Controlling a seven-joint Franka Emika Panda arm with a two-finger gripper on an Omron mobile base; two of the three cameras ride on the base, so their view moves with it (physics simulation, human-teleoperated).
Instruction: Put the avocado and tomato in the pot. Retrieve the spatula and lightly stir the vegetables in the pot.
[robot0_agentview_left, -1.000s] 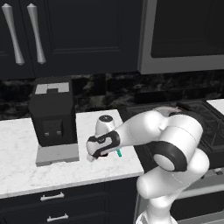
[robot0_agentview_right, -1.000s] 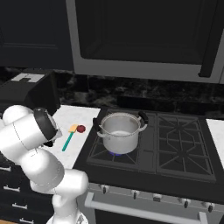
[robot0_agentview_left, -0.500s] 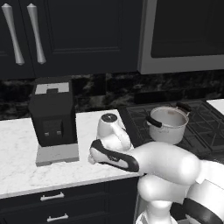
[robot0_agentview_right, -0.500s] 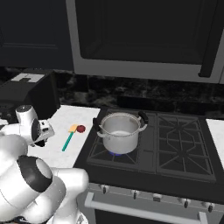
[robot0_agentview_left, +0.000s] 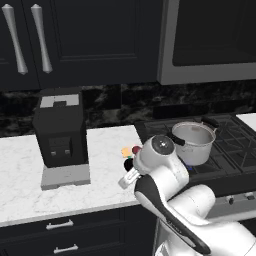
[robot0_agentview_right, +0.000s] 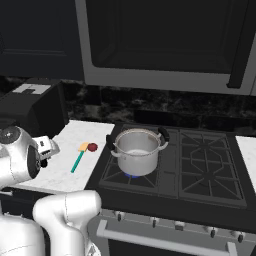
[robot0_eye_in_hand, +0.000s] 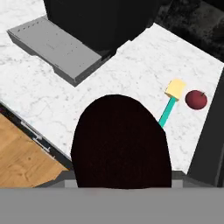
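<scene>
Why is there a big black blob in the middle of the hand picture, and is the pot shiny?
Hand view: the dark blob sits right against the lens, too close and featureless to name; it hides part of the spatula, while the tomato shows sharp. Right base view: the pot gleams pale on the dark stove.

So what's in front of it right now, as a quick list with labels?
counter: white marble, left of the stove
pot: steel pot on the front left burner, small blue flame beneath, no food seen inside
tomato: dark red tomato on the counter, not yet in the pot
spatula: teal-handled spatula lying flat, yellow head next to the tomato
machine: black coffee machine at the counter's back
unclear: dark rounded shape close before the hand camera
</scene>
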